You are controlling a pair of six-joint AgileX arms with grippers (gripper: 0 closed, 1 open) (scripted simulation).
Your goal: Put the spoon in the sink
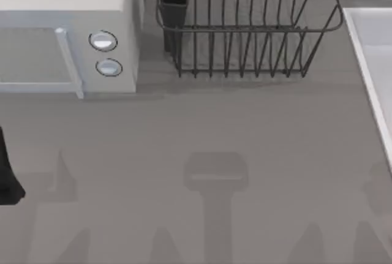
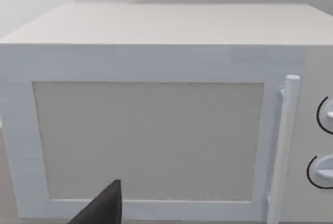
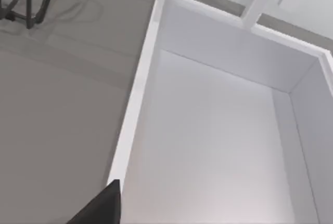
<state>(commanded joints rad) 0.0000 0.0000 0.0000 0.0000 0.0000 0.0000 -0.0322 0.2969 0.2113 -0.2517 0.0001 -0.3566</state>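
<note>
The spoon is out of view. The sink (image 1: pixel 366 68) is a pale basin with a lighter raised rim at the table's right edge. The right wrist view looks down into the sink (image 3: pixel 133 99), with its smooth floor and straight walls in sight. A dark part of my right gripper (image 3: pixel 101 208) hangs over the rim's near end, at the border between table and basin. My left gripper (image 2: pixel 104 211) faces the door of the white microwave (image 2: pixel 156 104). My left arm (image 1: pixel 7 178) is a black shape at the table's left edge.
The white microwave (image 1: pixel 67 31) with two round knobs (image 1: pixel 103 41) stands at the back left. A dark wire dish rack (image 1: pixel 245 31) with a dark holder (image 1: pixel 173 0) on its left end stands at the back middle. Bare grey tabletop (image 1: pixel 196 141) spreads in front of them.
</note>
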